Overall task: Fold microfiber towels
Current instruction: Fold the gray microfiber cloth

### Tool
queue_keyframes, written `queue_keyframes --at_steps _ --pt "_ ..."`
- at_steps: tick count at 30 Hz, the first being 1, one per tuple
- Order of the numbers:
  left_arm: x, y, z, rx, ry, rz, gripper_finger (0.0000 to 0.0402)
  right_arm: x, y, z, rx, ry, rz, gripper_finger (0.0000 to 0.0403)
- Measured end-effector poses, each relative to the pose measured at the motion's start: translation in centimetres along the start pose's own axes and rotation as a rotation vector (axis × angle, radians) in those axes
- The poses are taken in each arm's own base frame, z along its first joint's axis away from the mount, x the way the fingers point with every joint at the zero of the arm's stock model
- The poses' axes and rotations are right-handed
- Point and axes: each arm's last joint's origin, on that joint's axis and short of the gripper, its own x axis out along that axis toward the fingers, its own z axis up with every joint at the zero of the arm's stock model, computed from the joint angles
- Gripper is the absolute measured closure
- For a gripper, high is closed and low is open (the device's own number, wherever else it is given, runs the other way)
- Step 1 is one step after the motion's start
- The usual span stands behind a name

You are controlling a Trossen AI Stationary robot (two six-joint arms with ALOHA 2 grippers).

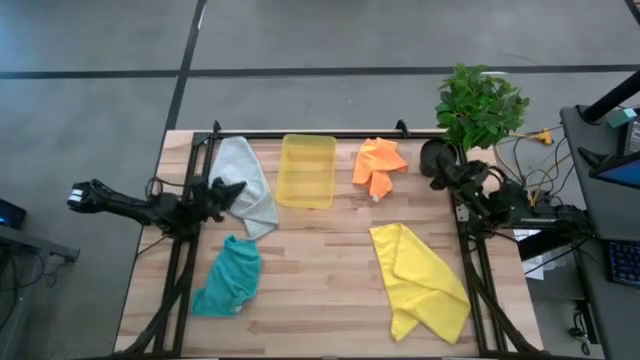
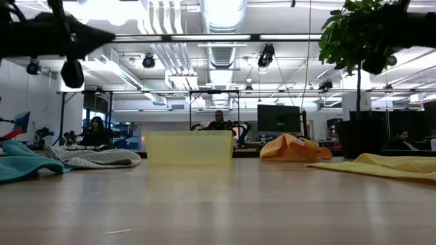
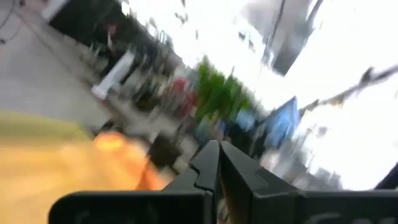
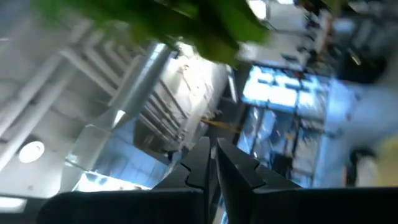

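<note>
A: Microfiber towels, all unfolded on the table [image 1: 320, 290]: grey towel [image 1: 248, 180] at 10 o'clock, teal towel [image 1: 230, 280] at 8, orange towel [image 1: 378, 163] at 1, yellow towel [image 1: 420, 282] at 4.

B: Grippers?

A: Left gripper [image 1: 232, 190] clenched, empty, at the grey towel's edge. Right gripper [image 1: 436, 160] clenched, empty, beside the plant [image 1: 480, 105].

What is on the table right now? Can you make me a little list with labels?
grey towel: crumpled, far left part of the table
teal towel: crumpled, near left
orange towel: bunched, far right of the tray
yellow towel: loosely spread, near right
yellow tray: far middle, nothing in it
potted plant: far right corner
left gripper: shut, empty, over the grey towel's edge
right gripper: shut, empty, by the plant
folding: no towel folded yet
</note>
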Motion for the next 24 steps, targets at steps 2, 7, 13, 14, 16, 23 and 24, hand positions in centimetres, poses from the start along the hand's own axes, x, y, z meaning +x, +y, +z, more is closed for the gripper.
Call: queue_keyframes --at_steps 2,7,13,14,16,23,24 --pt "-0.1 -0.5 1.0 -0.080 -0.091 -0.036 0.0402 0.0 0.6 0.3 -0.050 -0.032 0.051 0.0380" --pt "-0.5 -1.4 3.2 -0.253 -0.261 -0.146 0.0402 -0.1 1.4 0.9 -0.095 -0.083 0.122 0.0380" --pt "-0.5 -2.9 5.1 -0.166 -0.343 -0.207 0.0402 0.7 3.0 1.2 -0.160 -0.091 0.127 0.0380" --pt "-0.2 -3.8 5.6 -0.124 -0.321 -0.272 0.0402 0.9 3.4 1.2 -0.179 -0.093 0.126 0.0380" --pt "0.7 -5.5 6.4 -0.035 -0.222 -0.323 0.0402 1.4 4.1 1.2 -0.212 -0.093 0.126 0.0380" --pt "4.3 -10.7 8.3 0.362 0.564 0.037 0.0402 3.4 5.0 0.1 -0.333 -0.009 0.066 0.0380" --pt "4.5 -11.3 8.7 0.417 0.658 0.080 0.0402 3.7 5.0 -0.1 -0.339 0.010 0.053 0.0380"
